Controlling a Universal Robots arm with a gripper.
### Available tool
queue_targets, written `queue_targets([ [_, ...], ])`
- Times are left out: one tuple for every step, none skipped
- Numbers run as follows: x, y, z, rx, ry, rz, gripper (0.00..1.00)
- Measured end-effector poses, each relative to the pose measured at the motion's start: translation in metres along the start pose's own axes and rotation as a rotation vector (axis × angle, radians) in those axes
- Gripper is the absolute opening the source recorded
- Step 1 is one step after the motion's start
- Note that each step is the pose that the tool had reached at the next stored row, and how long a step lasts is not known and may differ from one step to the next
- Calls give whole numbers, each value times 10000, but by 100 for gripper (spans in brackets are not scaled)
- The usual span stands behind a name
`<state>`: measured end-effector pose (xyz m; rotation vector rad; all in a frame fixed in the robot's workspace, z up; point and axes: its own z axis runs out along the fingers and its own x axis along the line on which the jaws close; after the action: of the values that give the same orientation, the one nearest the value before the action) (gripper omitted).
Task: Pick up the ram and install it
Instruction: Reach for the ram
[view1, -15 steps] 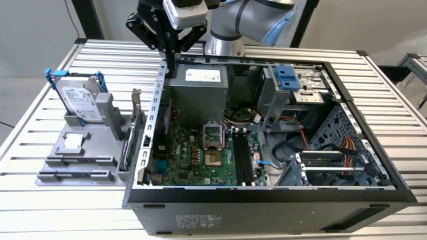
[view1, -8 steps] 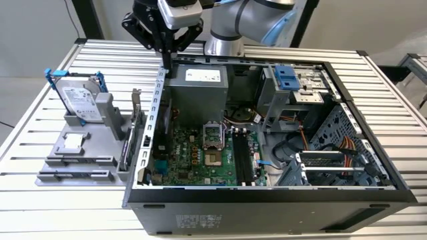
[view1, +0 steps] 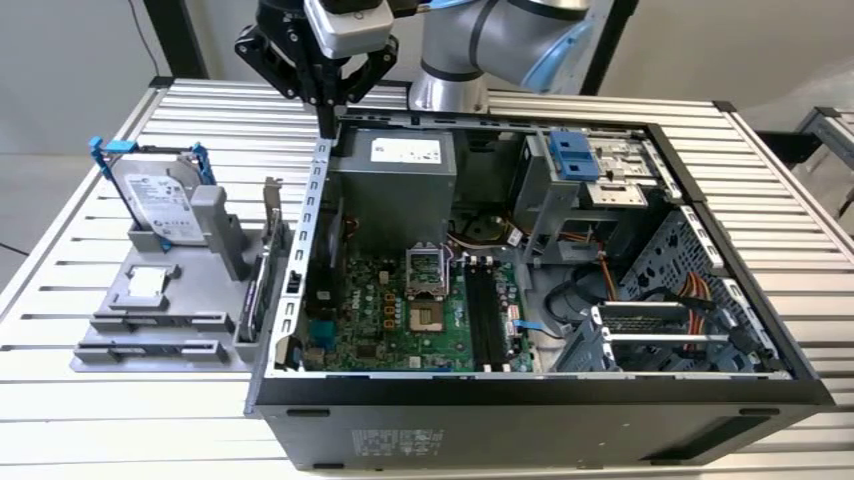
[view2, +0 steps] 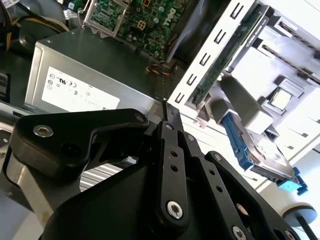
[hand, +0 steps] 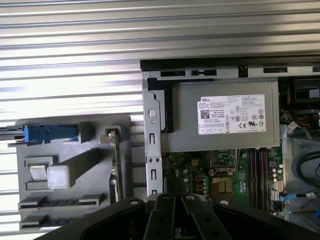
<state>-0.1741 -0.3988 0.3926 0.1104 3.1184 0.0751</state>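
Note:
The expansion card is a thin green board standing on edge in a grey holder (view1: 120, 325), just outside the open computer case's wall. In the second wrist view the card (view2: 226, 54) runs along the white perforated wall, and in the first wrist view the card (hand: 114, 167) is a narrow green strip. My gripper (view1: 326, 128) hangs above the case's back corner, higher than the card and beyond its far end. Its black fingers (view2: 170, 116) are shut together with nothing between them. The black memory slots (view1: 482, 318) lie on the motherboard (view1: 387, 320) inside the case.
A silver hard drive (view1: 160, 205) in a blue frame stands in the holder, with a small chip (view1: 150, 285) beside it. A grey power supply (view1: 394, 170) fills the case's back corner under the gripper. Cables and drive cages (view1: 627, 230) crowd the exterior view's right.

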Motion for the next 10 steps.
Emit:
queue_targets([
  [8, -1, -1, 1, 0, 0, 0],
  [16, -1, -1, 1, 0, 0, 0],
  [25, -2, -1, 1, 0, 0, 0],
  [33, -2, -1, 0, 0, 1, 0],
  [41, -3, -1, 0, 0, 0, 0],
  [50, -3, -1, 1, 0, 0, 0],
  [58, -4, -1, 0, 0, 0, 0],
  [67, -5, -2, 0, 0, 1, 0],
  [76, -5, -2, 0, 0, 1, 0],
  [85, -6, -2, 1, 0, 0, 0],
])
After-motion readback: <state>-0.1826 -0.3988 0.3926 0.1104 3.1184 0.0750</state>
